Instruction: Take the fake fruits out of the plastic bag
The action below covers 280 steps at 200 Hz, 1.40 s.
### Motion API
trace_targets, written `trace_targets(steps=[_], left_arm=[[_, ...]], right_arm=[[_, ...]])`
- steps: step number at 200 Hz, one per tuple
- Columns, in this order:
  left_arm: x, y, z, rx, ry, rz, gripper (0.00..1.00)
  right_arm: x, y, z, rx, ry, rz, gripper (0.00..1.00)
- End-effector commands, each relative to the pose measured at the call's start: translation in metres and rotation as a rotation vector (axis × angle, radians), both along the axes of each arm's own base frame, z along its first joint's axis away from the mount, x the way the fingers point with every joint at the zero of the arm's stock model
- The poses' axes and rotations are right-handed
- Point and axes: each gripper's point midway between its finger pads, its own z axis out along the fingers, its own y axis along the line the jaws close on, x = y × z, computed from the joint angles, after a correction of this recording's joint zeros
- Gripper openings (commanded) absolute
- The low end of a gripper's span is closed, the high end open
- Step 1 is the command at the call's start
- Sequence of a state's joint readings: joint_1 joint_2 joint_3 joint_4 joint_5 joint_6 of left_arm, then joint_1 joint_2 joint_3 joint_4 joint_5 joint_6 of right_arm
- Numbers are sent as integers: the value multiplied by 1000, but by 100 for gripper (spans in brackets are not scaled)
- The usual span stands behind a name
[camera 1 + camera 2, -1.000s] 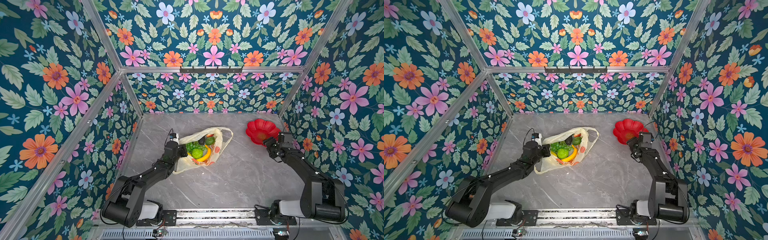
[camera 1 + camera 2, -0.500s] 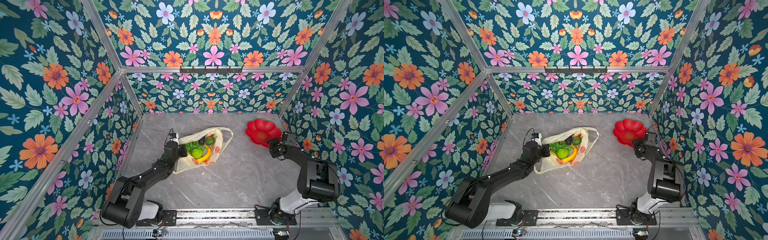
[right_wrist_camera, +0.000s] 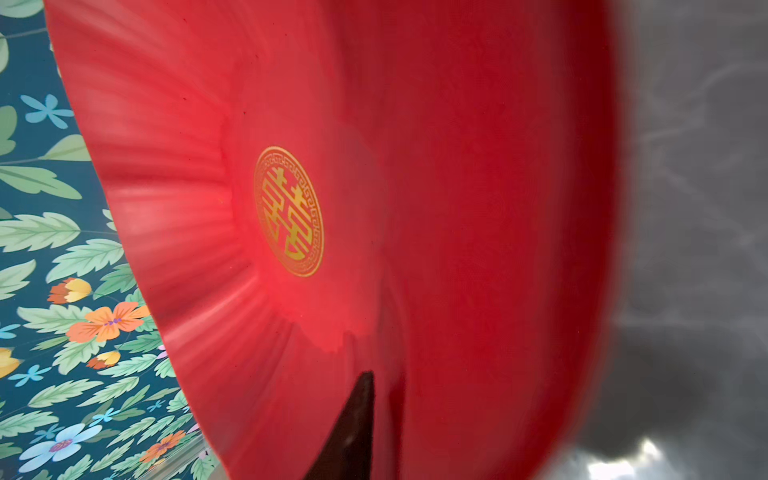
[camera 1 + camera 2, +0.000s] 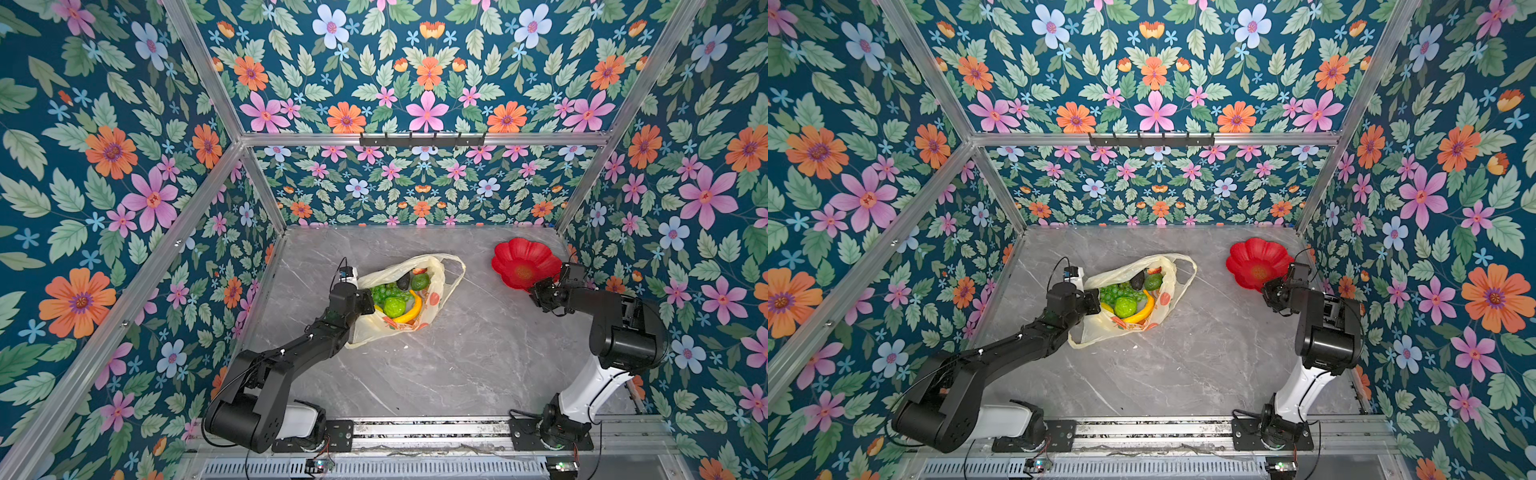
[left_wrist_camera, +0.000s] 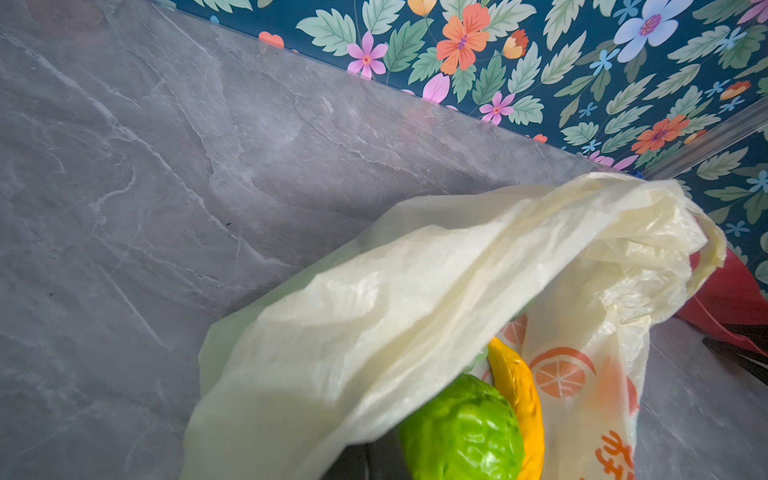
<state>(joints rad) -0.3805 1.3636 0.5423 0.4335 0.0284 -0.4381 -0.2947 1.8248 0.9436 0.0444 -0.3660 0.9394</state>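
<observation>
The pale-yellow plastic bag lies open left of the table's middle. Inside it show a yellow banana, a bumpy green fruit, green grapes, a dark avocado and a green round fruit. My left gripper is shut on the bag's left rim. In the left wrist view the bag drapes over it and hides the jaws. My right gripper is far from the bag, at the red plate.
The red flower-shaped plate stands at the back right by the wall. One dark finger lies on its inner face at the near rim; the other is hidden under it. Floral walls close three sides.
The right arm has folded back and its jaws are closing at the plate's near rim. The plate, the bag and the left arm have not moved.
</observation>
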Motion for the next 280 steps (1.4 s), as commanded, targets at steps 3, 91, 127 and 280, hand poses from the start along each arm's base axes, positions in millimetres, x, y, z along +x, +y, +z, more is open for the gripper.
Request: trace_targets(steps=[3, 91, 127, 280], left_arm=[[2, -1, 3, 6, -17, -4, 0], [4, 0, -2, 18, -7, 2, 0], [4, 1, 1, 19, -14, 2, 0], [5, 5, 0, 40, -15, 19, 0]], right_arm=[[1, 4, 2, 13, -17, 20, 17], [-34, 36, 20, 68, -69, 136, 1], [-70, 60, 32, 87, -59, 244, 0], [-243, 157, 38, 130, 210, 579, 2]])
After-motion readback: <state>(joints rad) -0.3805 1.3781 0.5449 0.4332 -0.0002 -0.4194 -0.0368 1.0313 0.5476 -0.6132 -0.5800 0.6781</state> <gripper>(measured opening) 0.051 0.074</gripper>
